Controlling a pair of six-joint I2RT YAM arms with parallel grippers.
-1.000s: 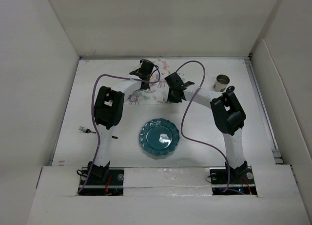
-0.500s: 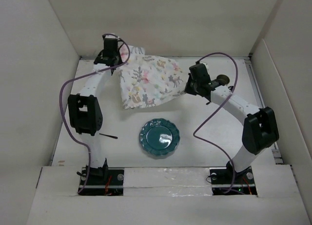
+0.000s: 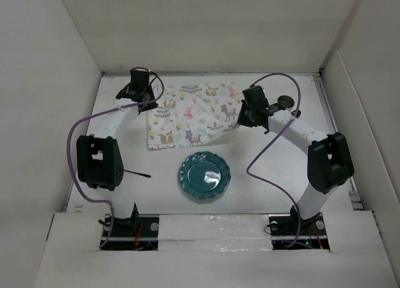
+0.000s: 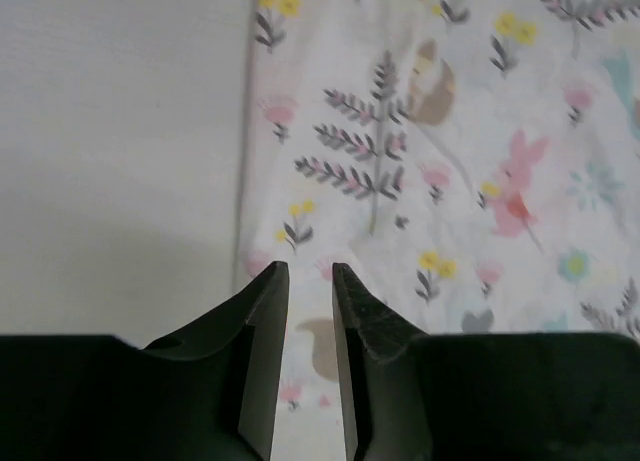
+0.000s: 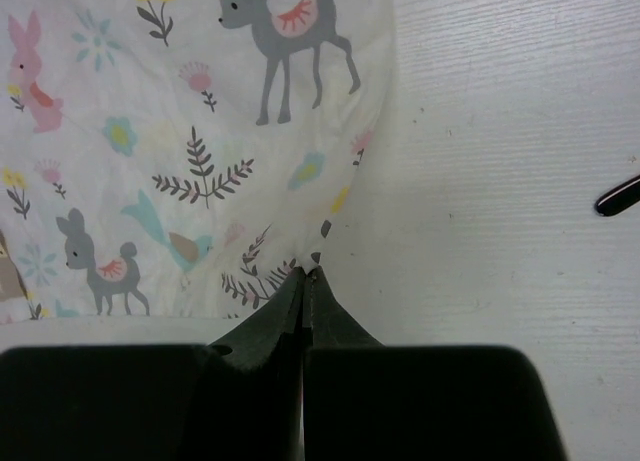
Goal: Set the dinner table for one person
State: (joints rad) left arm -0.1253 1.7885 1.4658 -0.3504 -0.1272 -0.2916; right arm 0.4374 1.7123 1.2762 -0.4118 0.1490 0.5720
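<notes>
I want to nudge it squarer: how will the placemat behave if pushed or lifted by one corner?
Probably floppy: the placemat is thin cloth, creasing toward the right gripper pinching its edge. Pushed, it would likely bunch rather than slide whole. It looks light, its right corner held up off the table.

Beyond the teal plate (image 3: 205,177) I see the patterned placemat (image 3: 187,116) spread out. A dark utensil (image 3: 137,173) lies left of the plate, and a metal cup (image 3: 285,102) stands far behind it to the right.
</notes>
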